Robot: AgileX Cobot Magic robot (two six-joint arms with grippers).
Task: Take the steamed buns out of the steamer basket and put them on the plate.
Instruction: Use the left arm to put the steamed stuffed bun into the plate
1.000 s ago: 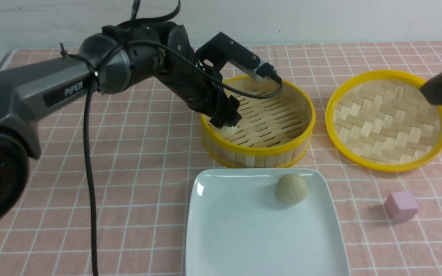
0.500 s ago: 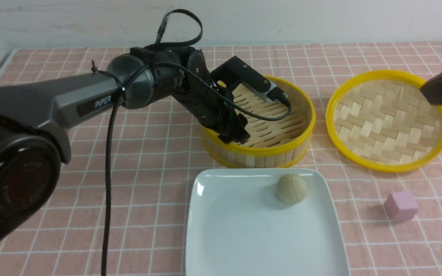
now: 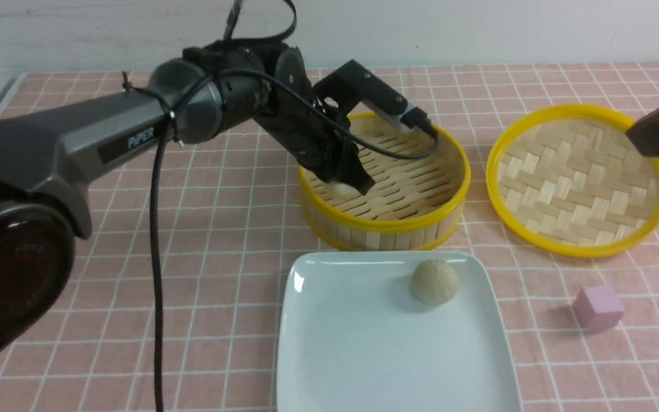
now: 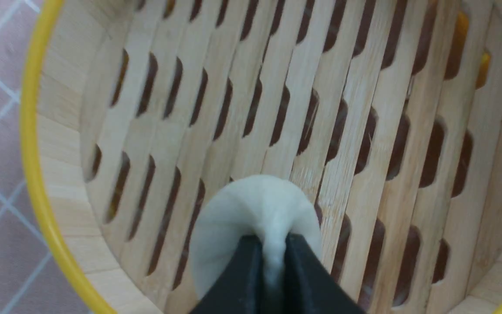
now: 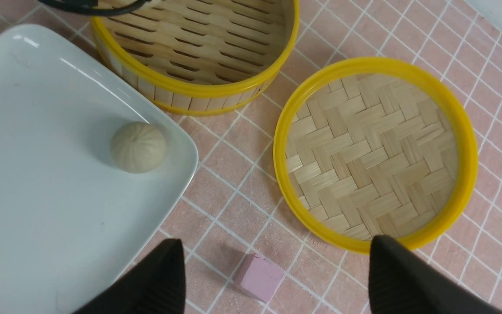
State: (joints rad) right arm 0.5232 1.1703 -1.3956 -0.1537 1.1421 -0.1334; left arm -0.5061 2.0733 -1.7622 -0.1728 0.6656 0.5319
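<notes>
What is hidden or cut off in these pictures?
- Front view: gripped bun mostly hidden behind the left gripper.
- Front view: right gripper cut off by the right edge.
- Left wrist view: whether the bun rests on the steamer basket floor, hidden by the bun itself.

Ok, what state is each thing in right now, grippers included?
left gripper, shut on the pinched bun.
pinched bun, inside the steamer basket, dough squeezed in.
second bun, resting free on the plate.
steamer basket, upright, uncovered.
plate, holding one bun.
woven lid, flat on the cloth, apart from the basket.
right gripper, open, empty.
pink cube, on the cloth, untouched.
</notes>
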